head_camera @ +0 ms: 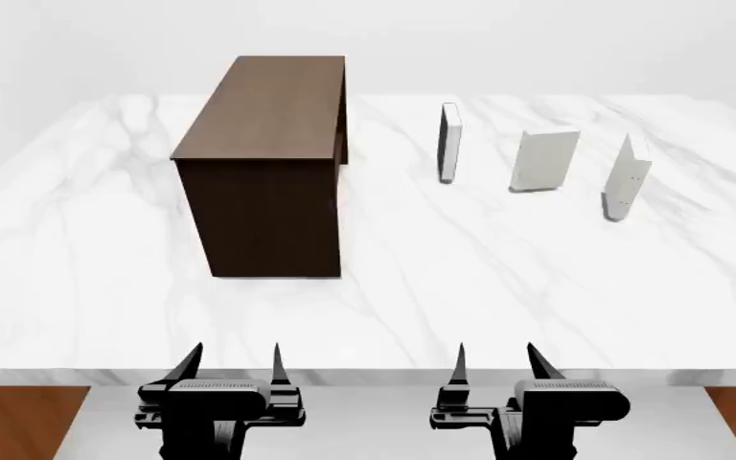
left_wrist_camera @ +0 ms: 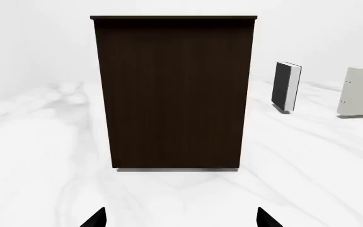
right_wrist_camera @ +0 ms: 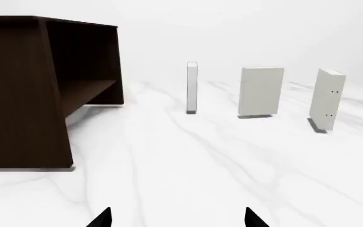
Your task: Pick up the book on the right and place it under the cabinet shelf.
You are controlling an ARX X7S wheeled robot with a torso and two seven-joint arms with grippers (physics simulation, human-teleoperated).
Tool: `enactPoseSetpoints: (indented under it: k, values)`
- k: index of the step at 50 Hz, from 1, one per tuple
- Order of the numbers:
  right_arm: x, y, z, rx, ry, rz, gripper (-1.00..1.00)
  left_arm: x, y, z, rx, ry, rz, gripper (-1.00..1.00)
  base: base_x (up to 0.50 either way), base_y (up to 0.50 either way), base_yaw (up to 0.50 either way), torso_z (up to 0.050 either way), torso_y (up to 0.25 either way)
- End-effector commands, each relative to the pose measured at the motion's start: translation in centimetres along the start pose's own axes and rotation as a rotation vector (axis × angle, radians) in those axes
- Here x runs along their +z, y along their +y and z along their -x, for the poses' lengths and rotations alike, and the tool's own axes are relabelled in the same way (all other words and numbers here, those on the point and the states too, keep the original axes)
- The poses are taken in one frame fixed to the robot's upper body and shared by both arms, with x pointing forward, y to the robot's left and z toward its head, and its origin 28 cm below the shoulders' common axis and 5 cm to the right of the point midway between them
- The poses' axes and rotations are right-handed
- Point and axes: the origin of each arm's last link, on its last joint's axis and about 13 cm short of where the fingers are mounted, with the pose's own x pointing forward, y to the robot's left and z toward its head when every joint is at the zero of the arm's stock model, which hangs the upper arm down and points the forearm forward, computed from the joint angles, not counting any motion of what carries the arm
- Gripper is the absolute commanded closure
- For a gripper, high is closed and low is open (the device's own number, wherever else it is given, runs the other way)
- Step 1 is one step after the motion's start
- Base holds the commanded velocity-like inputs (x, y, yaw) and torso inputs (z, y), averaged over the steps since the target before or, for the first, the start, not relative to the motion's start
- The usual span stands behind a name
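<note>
The book (head_camera: 627, 177) stands upright at the far right of the marble table, thin and plain white; small dark dots mark its narrow edge (right_wrist_camera: 328, 99). The cabinet shelf (head_camera: 269, 168) is a big dark brown box at the left. Its open side faces right and shows an inner shelf (right_wrist_camera: 83, 90); the left wrist view shows only its solid wall (left_wrist_camera: 175, 92). My left gripper (head_camera: 237, 350) (left_wrist_camera: 181, 217) and right gripper (head_camera: 496, 350) (right_wrist_camera: 177, 217) hover at the table's near edge, both open and empty, far from the book.
Two other books stand upright between cabinet and target: a white one with a black face (head_camera: 450, 142) (left_wrist_camera: 286, 86) (right_wrist_camera: 192, 87), and a plain grey one (head_camera: 546, 161) (right_wrist_camera: 261, 91) (left_wrist_camera: 361, 91). The table's front edge (head_camera: 368, 369) runs just past my fingertips.
</note>
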Motion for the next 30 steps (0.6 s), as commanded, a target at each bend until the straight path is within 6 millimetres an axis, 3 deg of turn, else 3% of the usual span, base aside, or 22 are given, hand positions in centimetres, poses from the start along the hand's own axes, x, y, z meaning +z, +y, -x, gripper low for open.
enactPoseSetpoints:
  k: [1,9,21,24,30]
  values:
    - [0.0,0.1,0.0,0.001,-0.001,0.003,-1.00,0.0,0.0,0.0,0.000,-0.001,-0.003,-1.00,0.00,0.00,0.00,0.000,0.000]
    - [0.0,0.1,0.1,-0.001,-0.003,0.006,-1.00,0.1,-0.1,0.2,-0.016,-0.007,-0.009,-1.00,0.00,0.00,0.00,0.003,0.000]
    - [0.3,0.0,0.0,-0.010,-0.003,-0.012,-1.00,0.6,0.0,0.1,-0.022,-0.002,-0.020,-1.00,0.00,0.00,0.00,0.050,0.000]
    - [0.9,-0.1,-0.1,-0.016,-0.010,-0.018,-1.00,1.5,0.1,0.1,-0.016,-0.007,-0.027,-1.00,0.00,0.00,0.00,0.050,0.000]
    - [4.3,-0.7,-1.0,-0.044,-0.021,-0.027,-1.00,6.3,1.2,-0.7,-0.006,-0.042,-0.062,-1.00,0.00,0.00,0.00,0.050,0.000]
